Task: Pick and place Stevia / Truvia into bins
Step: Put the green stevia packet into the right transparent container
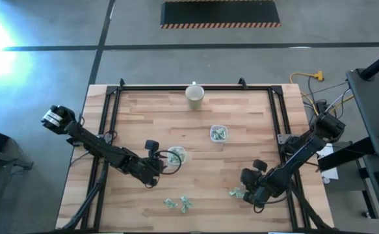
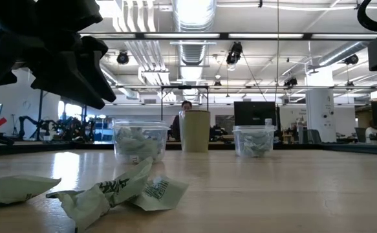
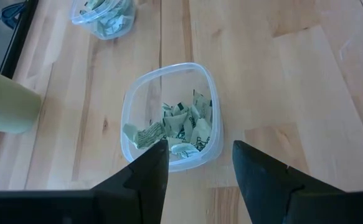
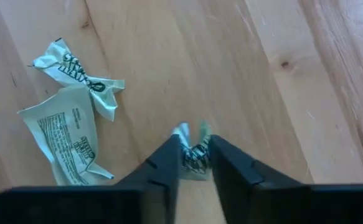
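Two clear square bins stand on the wooden table: one [image 1: 176, 156] holds several green-and-white packets [image 3: 175, 127], the other [image 1: 218, 133] holds more. My left gripper [image 3: 200, 168] is open and empty, just above the near-left side of the first bin. My right gripper [image 1: 244, 190] is at the near right, shut on one packet [image 4: 193, 152]. Two loose crumpled packets [image 4: 75, 68], [image 4: 69, 143] lie flat on the table beside it. More packets [image 1: 170, 203], [image 1: 185, 205] lie near the front edge. My right gripper pinches a crumpled packet [image 4: 195, 154] between its two fingertips. The packet's pale end [image 4: 182, 130] sticks out just past the tips. The fingers slant down toward the table. I cannot tell whether the packet is clear of the wood.
A cream round cup [image 1: 195, 95] stands at the middle of the far edge. A black metal frame [image 1: 111, 110] runs along the table's left, far and right sides. Bare wood lies between the two bins and the front packets.
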Controlling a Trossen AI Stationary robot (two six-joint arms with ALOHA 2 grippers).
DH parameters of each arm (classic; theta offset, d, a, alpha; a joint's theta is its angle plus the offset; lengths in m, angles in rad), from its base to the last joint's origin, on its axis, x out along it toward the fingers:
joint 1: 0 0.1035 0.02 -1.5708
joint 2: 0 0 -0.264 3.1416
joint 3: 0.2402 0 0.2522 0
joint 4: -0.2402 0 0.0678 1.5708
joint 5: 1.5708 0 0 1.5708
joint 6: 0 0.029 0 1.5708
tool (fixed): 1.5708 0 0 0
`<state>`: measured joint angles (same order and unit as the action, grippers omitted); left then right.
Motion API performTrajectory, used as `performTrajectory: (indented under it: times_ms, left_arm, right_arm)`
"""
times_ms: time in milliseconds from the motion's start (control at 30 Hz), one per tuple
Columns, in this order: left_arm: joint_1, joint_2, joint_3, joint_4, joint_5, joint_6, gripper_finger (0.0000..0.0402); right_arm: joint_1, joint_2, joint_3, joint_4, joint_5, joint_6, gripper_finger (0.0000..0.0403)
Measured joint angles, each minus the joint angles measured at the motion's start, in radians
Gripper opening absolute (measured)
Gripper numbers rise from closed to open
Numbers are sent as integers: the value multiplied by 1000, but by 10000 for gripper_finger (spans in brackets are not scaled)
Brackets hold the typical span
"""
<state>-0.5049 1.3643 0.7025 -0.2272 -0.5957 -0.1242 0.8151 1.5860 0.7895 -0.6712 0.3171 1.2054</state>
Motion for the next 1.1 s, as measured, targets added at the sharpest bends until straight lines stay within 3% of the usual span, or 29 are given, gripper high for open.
performTrajectory:
  times_ms: [133,367,500,700,800,900,1100]
  left_arm:
    - [0,0,0,0,0,0,162]
    - [0,0,0,0,0,0,162]
    - [0,0,0,0,0,0,162]
    - [0,0,0,0,0,0,162]
    - [0,0,0,0,0,0,162]
    - [0,0,0,0,0,0,162]
    - [0,0,0,1,0,0,162]
  right_arm:
    - [0,0,6,0,-1,-23,21]
    - [-2,-4,55,-19,42,-122,12]
    - [-15,-8,120,-83,193,-226,12]
    - [-84,-9,179,-117,637,-412,12]
    - [-154,-9,182,-118,784,-462,12]
    - [-249,-9,174,-118,834,-472,12]
    - [-458,-8,146,-94,800,-438,12]
